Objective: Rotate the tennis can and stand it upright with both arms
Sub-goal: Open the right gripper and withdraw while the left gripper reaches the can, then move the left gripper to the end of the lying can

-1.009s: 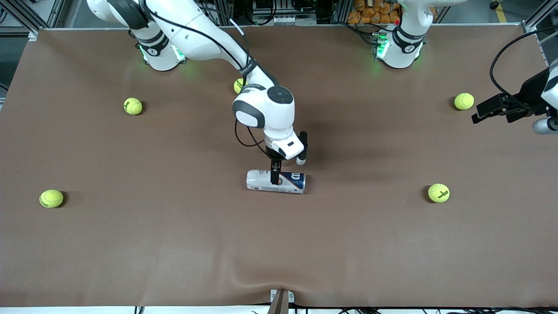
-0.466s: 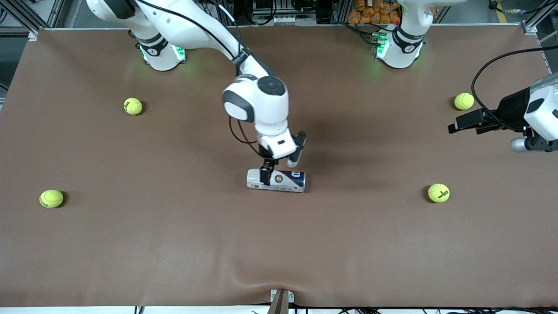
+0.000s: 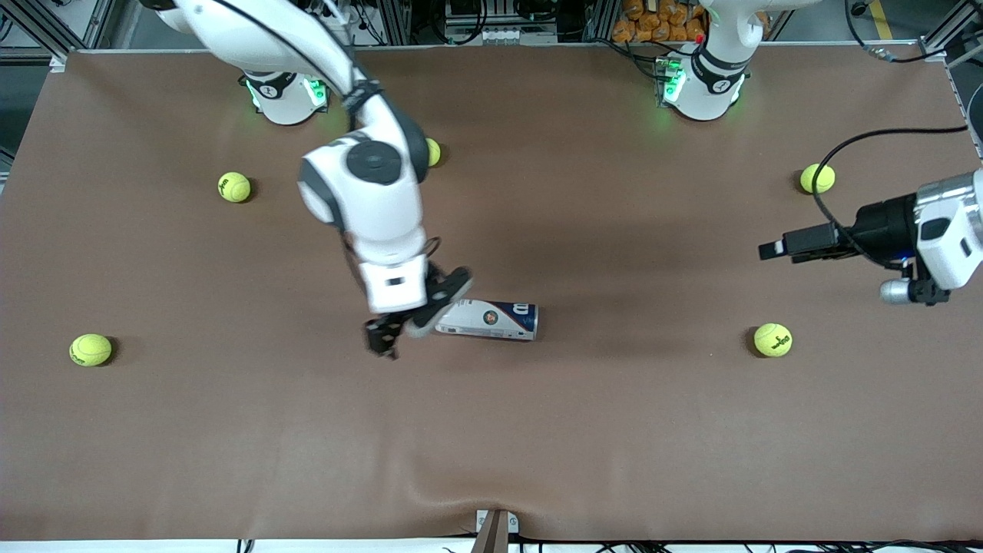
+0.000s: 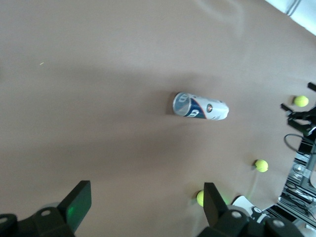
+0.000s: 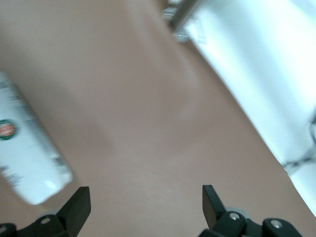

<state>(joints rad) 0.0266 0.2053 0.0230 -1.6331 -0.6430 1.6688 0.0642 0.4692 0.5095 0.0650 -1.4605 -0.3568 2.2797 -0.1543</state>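
Note:
The tennis can point(image 3: 491, 319) lies on its side mid-table, its dark blue band toward the left arm's end and its white end toward the right arm's end. My right gripper point(image 3: 384, 338) hangs open and empty just off the can's white end, not touching it. The right wrist view shows that white end point(image 5: 24, 158) beside the open right gripper point(image 5: 145, 202). My left gripper point(image 3: 776, 250) is open and empty, up over the left arm's end of the table and pointing toward the can. The left wrist view shows the whole can point(image 4: 200, 106) well ahead of the left gripper point(image 4: 145, 202).
Several yellow-green tennis balls lie scattered on the brown table: one point(image 3: 772, 339) under the left arm, one point(image 3: 816, 178) near it, one point(image 3: 432, 151) by the right arm's elbow, and two point(image 3: 234, 187) point(image 3: 91, 349) toward the right arm's end. The table edge point(image 5: 232, 94) shows in the right wrist view.
The right gripper, earlier straddling the can, has lifted off and swung toward the right arm's end. The left gripper has moved in toward the can. The can stays lying in place.

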